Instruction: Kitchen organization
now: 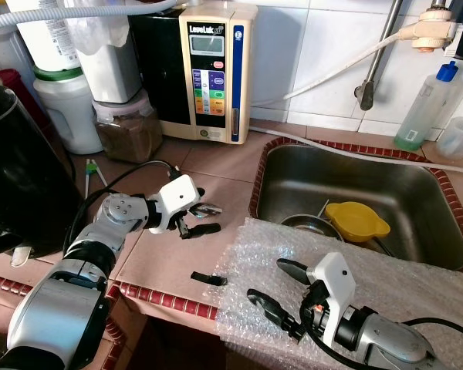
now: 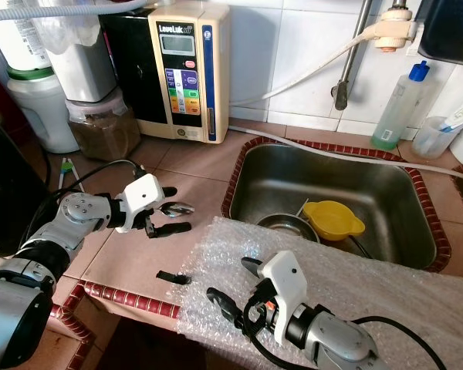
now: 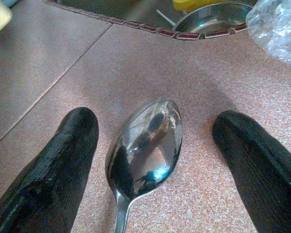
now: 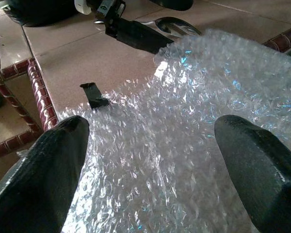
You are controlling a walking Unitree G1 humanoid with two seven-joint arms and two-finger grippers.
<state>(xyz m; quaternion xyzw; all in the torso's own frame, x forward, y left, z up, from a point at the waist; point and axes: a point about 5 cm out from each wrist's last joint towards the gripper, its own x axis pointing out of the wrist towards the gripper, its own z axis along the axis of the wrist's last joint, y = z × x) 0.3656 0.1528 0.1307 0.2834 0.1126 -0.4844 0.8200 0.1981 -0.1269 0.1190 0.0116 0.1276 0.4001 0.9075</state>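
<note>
Pink-tiled counter (image 1: 216, 166) (red-edged), steel sink (image 1: 417, 208), bubble wrap (image 1: 417, 277), white wall tiles (image 1: 309, 46)

Tiled counter (image 1: 216, 166) carries spoon (image 3: 145, 148), bubble wrap (image 1: 417, 289), jars (image 1: 127, 127).

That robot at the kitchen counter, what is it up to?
It is tidying up. Its left gripper sits low on the counter with its open fingers on either side of a metal spoon, not yet closed on it. Its right gripper hovers open over a sheet of bubble wrap beside the sink.

bright, sharp, soft shadows
</note>
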